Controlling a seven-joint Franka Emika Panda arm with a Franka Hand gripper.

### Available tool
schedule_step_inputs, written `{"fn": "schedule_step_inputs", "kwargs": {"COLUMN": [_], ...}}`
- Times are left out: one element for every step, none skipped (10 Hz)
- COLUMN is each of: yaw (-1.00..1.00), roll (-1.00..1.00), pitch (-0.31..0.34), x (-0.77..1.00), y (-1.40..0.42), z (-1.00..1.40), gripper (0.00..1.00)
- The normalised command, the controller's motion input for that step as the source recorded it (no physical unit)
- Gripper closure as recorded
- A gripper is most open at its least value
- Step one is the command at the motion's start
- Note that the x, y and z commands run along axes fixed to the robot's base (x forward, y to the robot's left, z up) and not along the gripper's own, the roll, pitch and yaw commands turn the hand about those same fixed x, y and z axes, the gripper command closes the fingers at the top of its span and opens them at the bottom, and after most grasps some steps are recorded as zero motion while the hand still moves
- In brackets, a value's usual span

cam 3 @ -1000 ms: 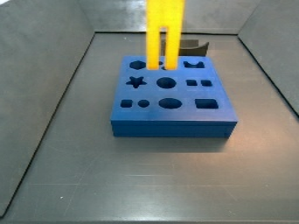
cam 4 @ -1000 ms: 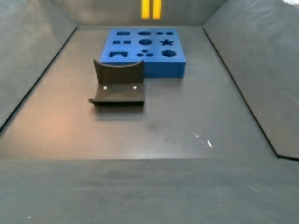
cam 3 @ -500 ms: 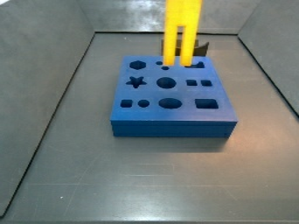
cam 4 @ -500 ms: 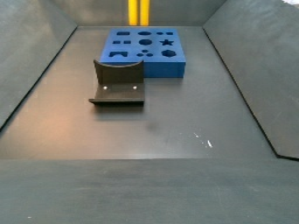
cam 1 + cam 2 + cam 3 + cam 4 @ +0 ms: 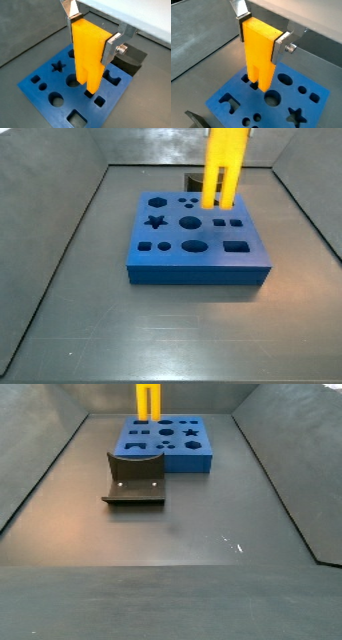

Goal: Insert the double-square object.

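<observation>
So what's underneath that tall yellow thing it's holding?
The gripper holds the double-square object over the blue block and its shaped holes. The piece hides the holes right under its legs.

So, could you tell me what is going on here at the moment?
The gripper holds the yellow double-square object upright, legs down, over the blue block. In both wrist views the leg tips hang just above the block's holes, not yet inserted. The dark fixture stands on the floor beside the block, untouched.
</observation>
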Motion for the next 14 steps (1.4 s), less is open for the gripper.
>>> {"fn": "schedule_step_inputs", "kwargs": {"yaw": [0.0, 0.0, 0.0, 0.14, 0.22, 0.29, 0.28, 0.23, 0.14, 0.08, 0.07, 0.03, 0.02, 0.05], "roll": [0.24, 0.22, 0.21, 0.19, 0.16, 0.05, 0.04, 0.08, 0.04, 0.04, 0.02, 0.0, 0.02, 0.0], "pitch": [0.02, 0.01, 0.04, 0.054, 0.077, 0.06, 0.003, 0.003, 0.0, 0.0, -0.017, -0.033, -0.04, -0.046], "x": [1.0, 1.0, 1.0, 0.86, 0.59, 0.32, 0.23, 0.1, 0.0, 0.0, -0.12, -0.15, -0.14, -0.15], "y": [0.0, -0.01, 0.0, -0.05, -0.13, -0.12, -0.09, 0.0, 0.0, 0.0, 0.0, 0.0, -0.02, -0.06], "z": [-0.34, -0.31, -0.23, -0.12, -0.03, 0.0, -0.01, -0.07, -0.06, -0.09, -0.09, -0.05, -0.06, -0.06], "gripper": [1.0, 1.0, 1.0, 1.0, 1.0, 1.0, 1.0, 1.0, 1.0, 1.0, 1.0, 1.0, 1.0, 1.0]}}
